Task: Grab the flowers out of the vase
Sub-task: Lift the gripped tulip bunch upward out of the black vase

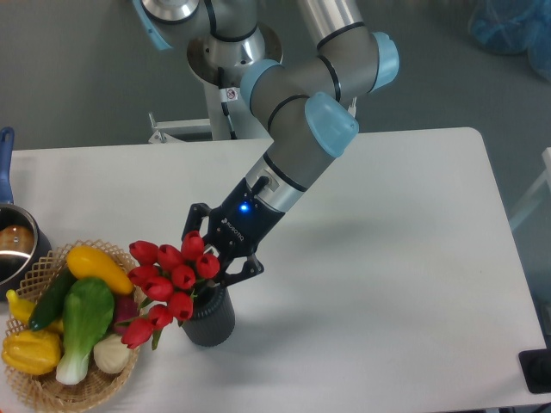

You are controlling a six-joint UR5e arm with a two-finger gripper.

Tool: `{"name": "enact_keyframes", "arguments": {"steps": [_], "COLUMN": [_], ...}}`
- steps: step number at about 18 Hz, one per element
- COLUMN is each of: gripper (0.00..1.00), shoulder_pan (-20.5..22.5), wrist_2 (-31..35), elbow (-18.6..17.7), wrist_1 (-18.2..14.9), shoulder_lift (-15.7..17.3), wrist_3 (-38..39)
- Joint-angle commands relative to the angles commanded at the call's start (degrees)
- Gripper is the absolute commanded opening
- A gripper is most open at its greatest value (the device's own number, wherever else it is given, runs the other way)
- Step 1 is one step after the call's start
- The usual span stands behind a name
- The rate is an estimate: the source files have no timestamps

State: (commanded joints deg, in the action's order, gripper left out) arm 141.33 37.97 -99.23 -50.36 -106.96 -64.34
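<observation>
the gripper (213, 255) reaches down from the upper right, its two black fingers set narrowly on either side of the upper right of the flowers (168, 282), one finger (195, 220) above the top bud and the other (245, 268) below and to the right; whether they press the stems cannot be told, since the buds hide the gap. the flowers stand in the vase (209, 320), spreading up and to the left over its mouth, the lowest buds reaching over the basket (52, 389) rim. the vase sits on the table (387, 258) just right of the basket, directly below the gripper.
</observation>
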Motion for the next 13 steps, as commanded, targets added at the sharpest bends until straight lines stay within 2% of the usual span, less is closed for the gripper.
{"name": "enact_keyframes", "arguments": {"steps": [4,13], "gripper": [0.36,0.36], "shoulder_pan": [0.9,4.4], "wrist_2": [-1.6,-9.2], "elbow": [-0.3,-0.6], "wrist_1": [0.0,-0.2], "shoulder_lift": [0.3,3.7], "wrist_3": [0.0,1.5]}}
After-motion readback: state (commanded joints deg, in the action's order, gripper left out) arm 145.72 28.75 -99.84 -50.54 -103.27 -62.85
